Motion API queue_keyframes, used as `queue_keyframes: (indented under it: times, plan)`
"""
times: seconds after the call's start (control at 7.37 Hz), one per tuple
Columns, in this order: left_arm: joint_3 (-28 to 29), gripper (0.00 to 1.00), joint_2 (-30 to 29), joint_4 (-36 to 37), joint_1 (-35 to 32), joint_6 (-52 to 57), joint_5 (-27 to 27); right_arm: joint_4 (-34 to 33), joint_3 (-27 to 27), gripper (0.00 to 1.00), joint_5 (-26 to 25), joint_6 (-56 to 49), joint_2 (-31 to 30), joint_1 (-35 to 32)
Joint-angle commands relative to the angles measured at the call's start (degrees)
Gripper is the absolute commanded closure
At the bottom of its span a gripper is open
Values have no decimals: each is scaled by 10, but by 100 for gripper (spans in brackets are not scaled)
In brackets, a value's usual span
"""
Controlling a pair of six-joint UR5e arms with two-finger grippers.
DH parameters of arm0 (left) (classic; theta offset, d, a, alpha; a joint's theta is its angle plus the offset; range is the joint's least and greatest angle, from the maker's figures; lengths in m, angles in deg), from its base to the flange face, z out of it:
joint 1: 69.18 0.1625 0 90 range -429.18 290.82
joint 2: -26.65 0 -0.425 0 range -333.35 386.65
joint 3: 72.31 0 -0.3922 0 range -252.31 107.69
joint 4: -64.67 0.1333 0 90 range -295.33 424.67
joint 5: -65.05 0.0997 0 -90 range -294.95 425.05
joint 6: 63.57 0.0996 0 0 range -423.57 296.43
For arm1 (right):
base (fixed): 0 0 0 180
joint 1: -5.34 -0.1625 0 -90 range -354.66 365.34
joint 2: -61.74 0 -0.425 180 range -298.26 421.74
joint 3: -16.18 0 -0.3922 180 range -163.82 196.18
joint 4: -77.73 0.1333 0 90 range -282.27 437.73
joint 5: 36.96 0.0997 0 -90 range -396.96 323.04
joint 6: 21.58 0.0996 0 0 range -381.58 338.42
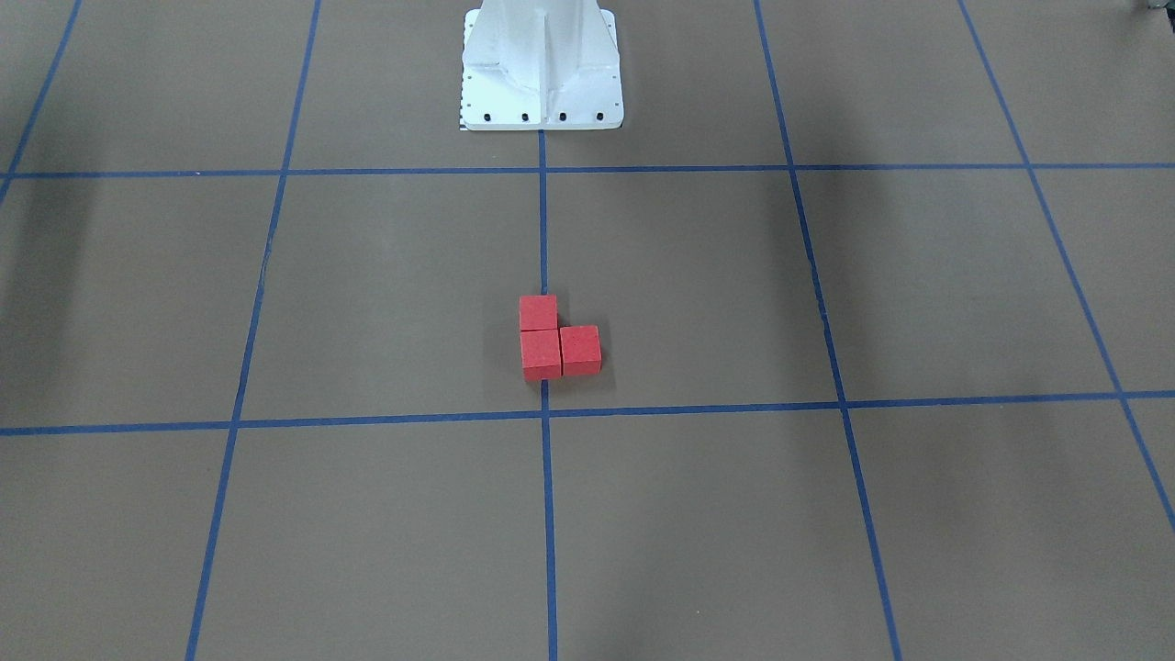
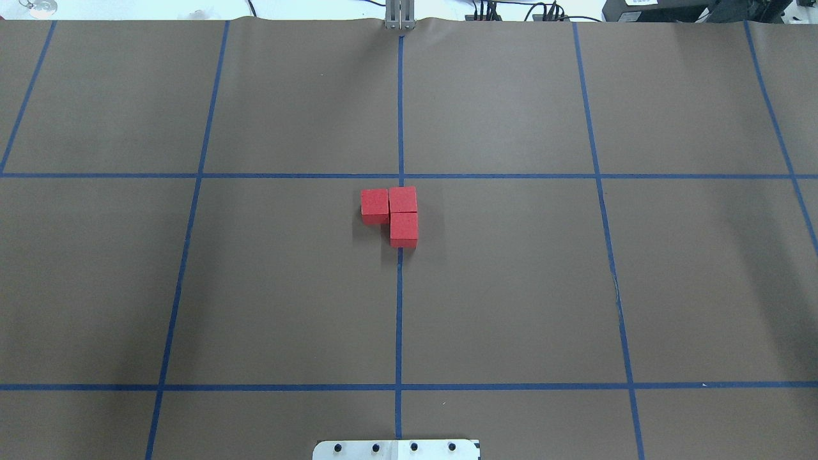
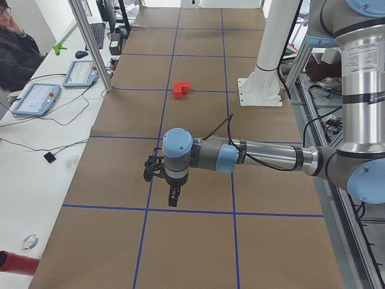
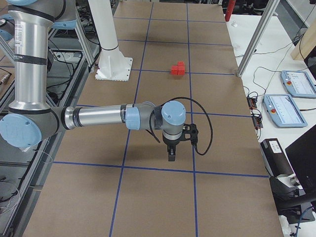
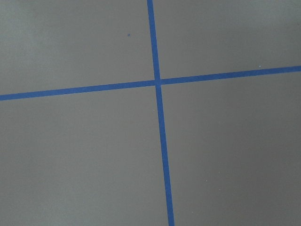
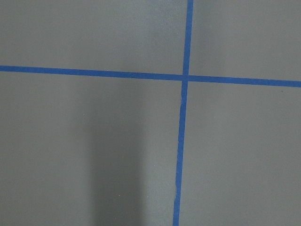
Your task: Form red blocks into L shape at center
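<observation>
Three red blocks sit touching in an L shape on the center (image 2: 441, 217) of the brown surface, on the middle blue tape line. In the front-facing view two blocks (image 1: 538, 312) (image 1: 542, 354) form a column and the third (image 1: 580, 350) sits beside the lower one. They also show overhead (image 2: 402, 214) and small in both side views (image 3: 181, 89) (image 4: 177, 68). My left gripper (image 3: 173, 198) hangs over a grid line far from the blocks. My right gripper (image 4: 171, 155) does the same at the other end. I cannot tell whether either is open or shut. Both wrist views show only tape lines.
The white metal base (image 1: 542, 73) stands behind the blocks on the robot's side. A seated operator (image 3: 15, 45) and control tablets (image 3: 36, 96) are on the white bench beside the table. The same tablets (image 4: 296, 84) and metal posts (image 4: 256, 39) show in the right view.
</observation>
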Motion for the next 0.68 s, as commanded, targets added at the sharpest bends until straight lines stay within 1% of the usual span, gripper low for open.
queue_keyframes:
  times: [0.0,0.54]
  plan:
    - [3,0,-1,0,0,0,0,0,0,1,0,0,0,0]
    - [9,0,-5,-2,1,5,0,1,-9,1,1,1,0,0]
